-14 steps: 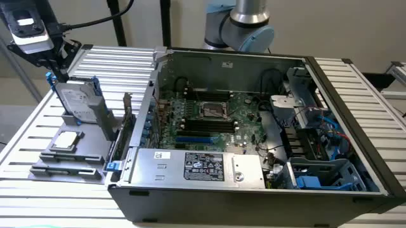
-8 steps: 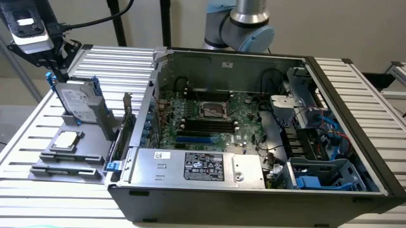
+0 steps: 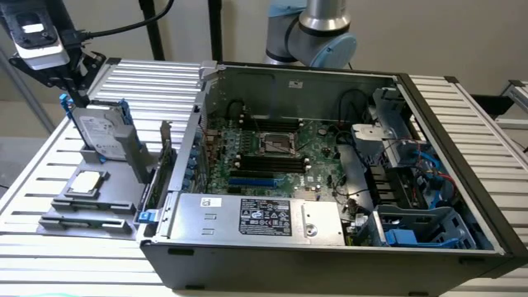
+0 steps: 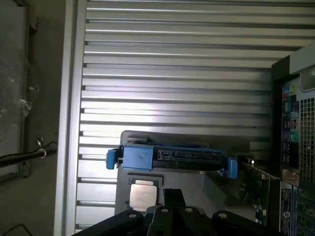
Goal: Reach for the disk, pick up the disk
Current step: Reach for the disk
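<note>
Disk (image 3: 103, 133): standing on edge in grey holder (image 3: 123, 192) on counter (image 3: 148, 80), long top edge level. End effector (image 3: 79, 94): pressed together, empty, just above the disk's upper corner toward the exterior view's left.

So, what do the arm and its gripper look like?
The arm is a round silver-grey tube with light blue joint caps. At its wrist sits a white and grey block on black brackets, and a black cable runs off from it. The gripper is black, with angular parts and round bolt heads.
</note>
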`<control>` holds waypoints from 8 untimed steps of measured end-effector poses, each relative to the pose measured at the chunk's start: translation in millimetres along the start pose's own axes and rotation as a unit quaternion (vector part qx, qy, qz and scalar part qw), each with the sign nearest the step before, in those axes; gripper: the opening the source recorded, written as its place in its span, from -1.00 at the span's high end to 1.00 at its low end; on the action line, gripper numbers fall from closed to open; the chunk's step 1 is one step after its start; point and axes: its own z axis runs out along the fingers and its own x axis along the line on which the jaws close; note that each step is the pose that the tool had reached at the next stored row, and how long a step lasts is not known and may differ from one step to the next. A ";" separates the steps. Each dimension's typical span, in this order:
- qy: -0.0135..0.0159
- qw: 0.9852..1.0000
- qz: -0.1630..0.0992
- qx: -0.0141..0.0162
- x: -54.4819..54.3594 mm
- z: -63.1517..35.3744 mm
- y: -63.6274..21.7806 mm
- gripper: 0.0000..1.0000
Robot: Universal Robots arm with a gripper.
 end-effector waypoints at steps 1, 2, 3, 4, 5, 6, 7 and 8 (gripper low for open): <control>0.000 1.000 0.000 0.000 0.6 0.0 0.6 0.79; 0.000 1.000 0.000 0.000 1.8 -0.1 1.7 0.79; 0.000 1.000 0.000 0.000 3.2 -0.3 3.1 0.79; 0.000 1.000 0.000 0.000 5.1 -0.4 5.1 0.79; 0.000 1.000 0.000 0.000 7.5 -0.6 7.3 0.79; 0.000 1.000 0.000 0.000 10.2 -0.8 9.3 0.79; 0.000 1.000 0.000 0.000 13.0 -1.0 11.3 0.79; 0.000 1.000 0.000 0.000 16.0 -1.2 13.5 0.79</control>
